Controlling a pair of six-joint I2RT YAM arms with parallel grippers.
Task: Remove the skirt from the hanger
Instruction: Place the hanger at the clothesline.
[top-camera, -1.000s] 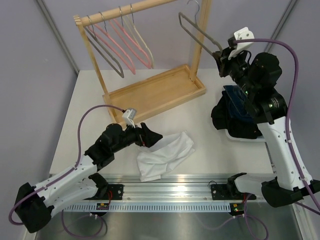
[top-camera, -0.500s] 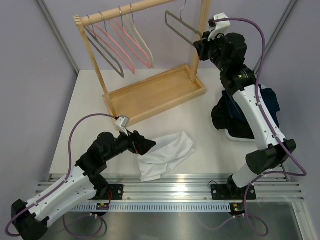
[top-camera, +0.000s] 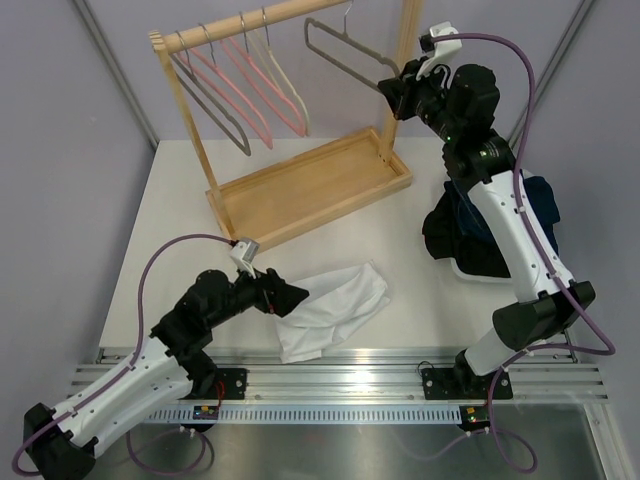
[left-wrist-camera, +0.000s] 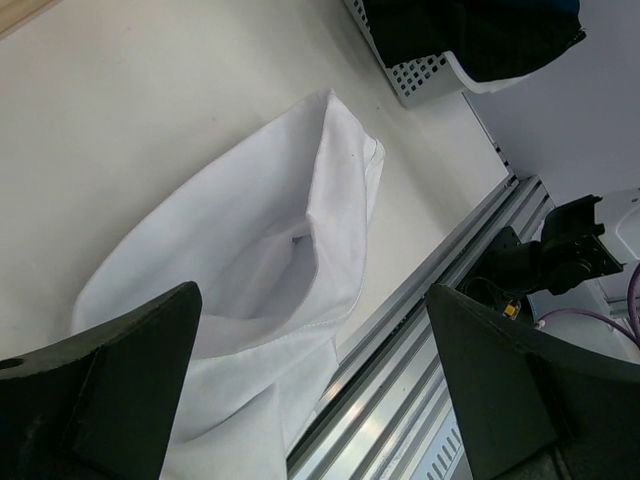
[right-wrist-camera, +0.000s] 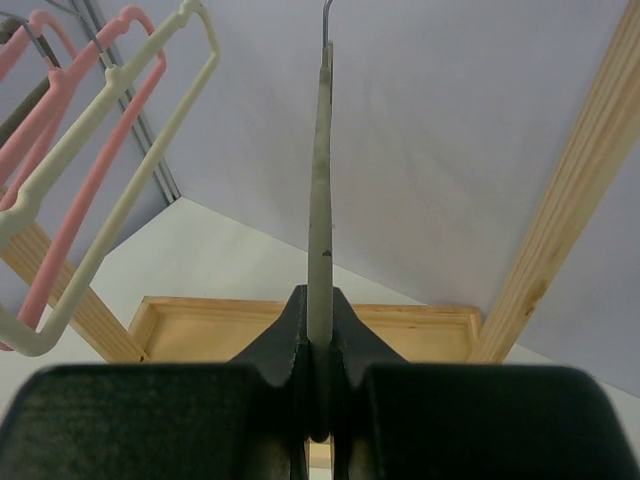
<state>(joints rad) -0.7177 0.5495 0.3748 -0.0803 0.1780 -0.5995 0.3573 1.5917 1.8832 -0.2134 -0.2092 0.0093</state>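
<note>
The white skirt (top-camera: 335, 305) lies crumpled on the table, free of any hanger; in the left wrist view the skirt (left-wrist-camera: 260, 240) fills the middle. My left gripper (top-camera: 290, 297) hovers at its left edge, open, with nothing between its jaws (left-wrist-camera: 310, 300). High at the back right, my right gripper (top-camera: 393, 92) is shut on the lower corner of a bare grey hanger (top-camera: 345, 50). The hanger's hook rises near the rack's top rail. In the right wrist view the hanger (right-wrist-camera: 320, 180) runs straight up out of the shut gripper (right-wrist-camera: 319, 300).
A wooden rack (top-camera: 405, 60) with a tray base (top-camera: 310, 185) stands at the back, with several pink, cream and grey hangers (top-camera: 250, 90) on its rail. A white basket (top-camera: 462, 268) of dark clothes sits at the right. A metal rail (top-camera: 340, 380) runs along the near edge.
The right arm has carried the grey hanger to the left, toward the rack's rail. The left arm has drawn back slightly to the left; the skirt lies where it was.
</note>
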